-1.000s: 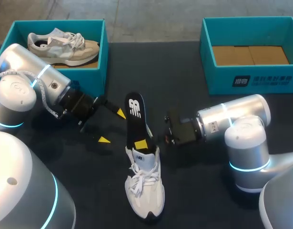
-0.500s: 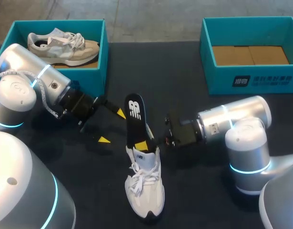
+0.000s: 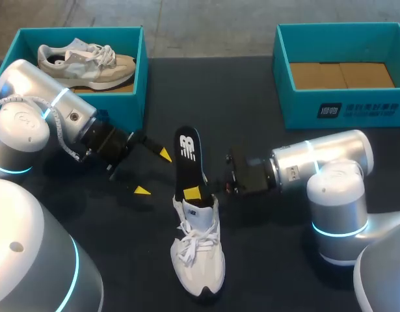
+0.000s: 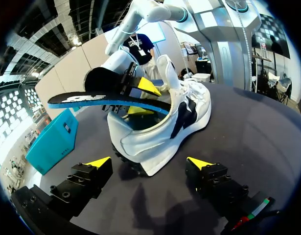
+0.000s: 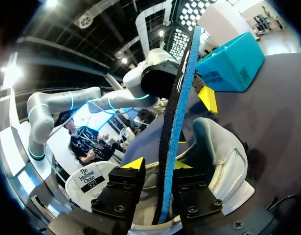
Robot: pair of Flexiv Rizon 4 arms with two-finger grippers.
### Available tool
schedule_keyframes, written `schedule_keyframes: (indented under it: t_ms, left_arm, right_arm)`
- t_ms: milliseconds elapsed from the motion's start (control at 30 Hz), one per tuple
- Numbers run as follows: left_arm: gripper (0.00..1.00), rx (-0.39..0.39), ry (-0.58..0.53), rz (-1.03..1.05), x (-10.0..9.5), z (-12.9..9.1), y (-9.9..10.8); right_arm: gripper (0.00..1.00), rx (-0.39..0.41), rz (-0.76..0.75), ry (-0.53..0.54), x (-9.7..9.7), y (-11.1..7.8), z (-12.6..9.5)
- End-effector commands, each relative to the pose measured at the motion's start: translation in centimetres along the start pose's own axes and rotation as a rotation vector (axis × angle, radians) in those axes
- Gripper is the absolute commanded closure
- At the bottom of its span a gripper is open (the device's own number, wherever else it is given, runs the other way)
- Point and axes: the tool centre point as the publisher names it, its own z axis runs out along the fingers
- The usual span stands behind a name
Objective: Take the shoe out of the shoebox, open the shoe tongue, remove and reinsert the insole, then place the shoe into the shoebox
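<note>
My right jaws pinch the insole (image 3: 186, 156), half seated in the shoe (image 3: 198, 250) ahead of my wide-open left jaws; insole step, I judge, needing a straight slide next.

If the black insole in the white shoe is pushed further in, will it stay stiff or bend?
The insole is thin and bows slightly beyond the right gripper, so it would probably flex rather than stay rigid. Yet it holds itself out of the white shoe unsupported, so likely springy, not limp.
</note>
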Motion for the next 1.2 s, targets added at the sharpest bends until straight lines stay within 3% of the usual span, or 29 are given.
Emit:
schedule_keyframes:
  t_ms: [33,400,567,633,1200]
  left_arm:
    - [0.00,-0.001,0.002,0.001,0.0,0.0,0.0]
    - [0.00,-0.001,0.002,0.001,0.0,0.0,0.0]
    - [0.00,-0.001,0.002,0.001,0.0,0.0,0.0]
    - [0.00,-0.001,0.002,0.001,0.0,0.0,0.0]
    - [0.00,-0.001,0.002,0.001,0.0,0.0,0.0]
  right_arm:
    - [0.72,0.017,-0.008,-0.007,0.1,1.0,0.0]
    - [0.77,0.015,-0.030,-0.021,-0.5,2.7,0.0]
    - [0.88,0.015,-0.028,-0.026,-0.7,3.1,-0.1]
    - [1.00,0.014,-0.025,-0.028,-0.8,3.2,-0.1]
    - [1.00,0.024,0.001,-0.005,-1.1,1.7,0.2]
